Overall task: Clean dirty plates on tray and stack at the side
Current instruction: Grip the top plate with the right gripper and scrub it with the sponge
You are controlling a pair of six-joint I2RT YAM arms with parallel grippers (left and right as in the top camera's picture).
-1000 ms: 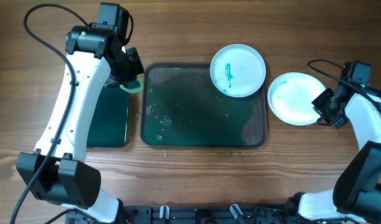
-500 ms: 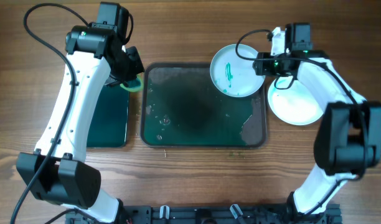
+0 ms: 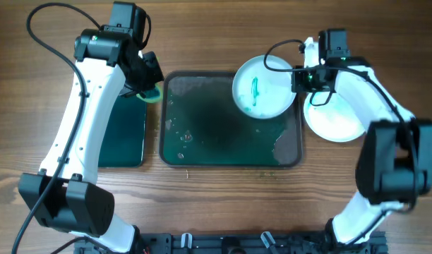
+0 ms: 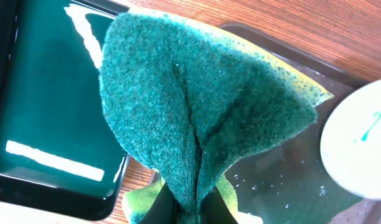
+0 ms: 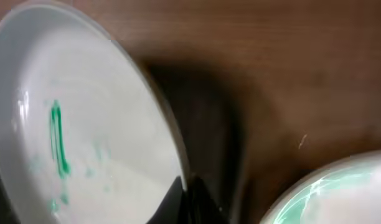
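Observation:
A white plate with a teal streak [image 3: 262,88] hangs over the far right corner of the dark tray [image 3: 223,134]. My right gripper [image 3: 301,79] is shut on its right rim; in the right wrist view the plate [image 5: 84,130] fills the left side with the fingers [image 5: 187,199] pinching its edge. Another white plate with a faint teal tint [image 3: 336,116] lies on the table right of the tray, and its edge shows in the right wrist view [image 5: 333,193]. My left gripper [image 3: 149,88] is shut on a teal-green cloth [image 4: 197,112], held over the tray's far left corner.
A smaller glossy black tray [image 3: 124,130] lies left of the big tray, under my left arm; it also shows in the left wrist view [image 4: 47,112]. Water drops speckle the big tray's left half. Wooden table all around.
My right arm swung from beside the right plate to the streaked plate and gripped its rim. That plate has shifted slightly left over the tray. The left arm has not moved.

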